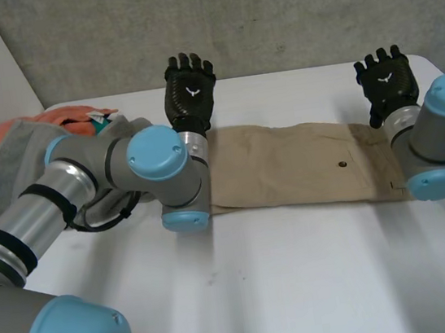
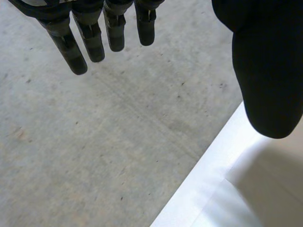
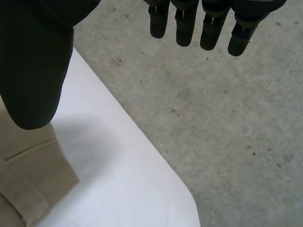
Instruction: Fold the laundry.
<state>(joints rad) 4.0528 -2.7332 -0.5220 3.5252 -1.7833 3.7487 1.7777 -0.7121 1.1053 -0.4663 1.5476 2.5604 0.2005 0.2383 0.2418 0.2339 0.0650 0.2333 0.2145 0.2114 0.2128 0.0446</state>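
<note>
Lying flat across the white bench [image 1: 304, 287], a tan garment [image 1: 288, 166] is stretching from one arm to the other, with a small dark button [image 1: 342, 164] showing toward its right end. It is looking like a pair of trousers or shorts, though the head view is not making that plain.

The left hand [image 1: 190, 93] is hanging over the far edge of the garment's left end, gripping nothing. In the left wrist view its fingers [image 2: 71, 47] are reaching out straight and apart over the grey concrete floor [image 2: 94, 132] past the bench's edge.

The right hand [image 1: 385, 83] is hanging by the garment's right end, likewise spread and gripping nothing. In the right wrist view its fingers [image 3: 184, 28] are pointing out over the floor, while a seamed edge of the garment is lying on the bench beneath the thumb.

A pile of orange and grey cloths [image 1: 7, 154] is sitting at the bench's left side, beside the left arm and apart from the tan garment.
</note>
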